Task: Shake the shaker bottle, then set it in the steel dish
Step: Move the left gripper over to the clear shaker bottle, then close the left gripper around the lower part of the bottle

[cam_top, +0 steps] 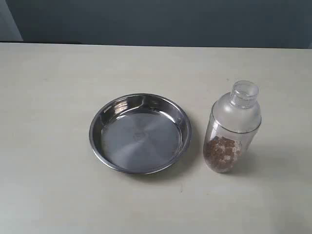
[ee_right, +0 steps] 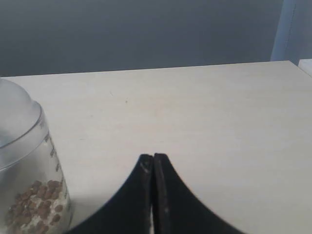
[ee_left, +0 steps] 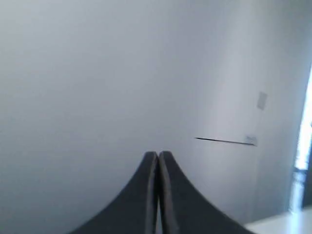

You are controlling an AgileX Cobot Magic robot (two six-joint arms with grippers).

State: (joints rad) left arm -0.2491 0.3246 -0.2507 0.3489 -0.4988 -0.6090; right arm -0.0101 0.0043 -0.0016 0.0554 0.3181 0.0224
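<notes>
The right gripper is hovering near the shaker bottle without touching it, fingers pressed together on nothing. The left gripper, likewise closed, is facing a wall. The bottle is standing upright on the worktop just beside the steel dish, with brown pellets filling its base.

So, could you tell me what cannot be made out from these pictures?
Shaker bottle: cap and one side cut off by the right wrist view's edge.
Its printed marks: too small to read in the exterior view.
Steel dish: centre stamp too faint, exterior view.
Left gripper: its view faces a wall; bottle and dish out of frame.
</notes>
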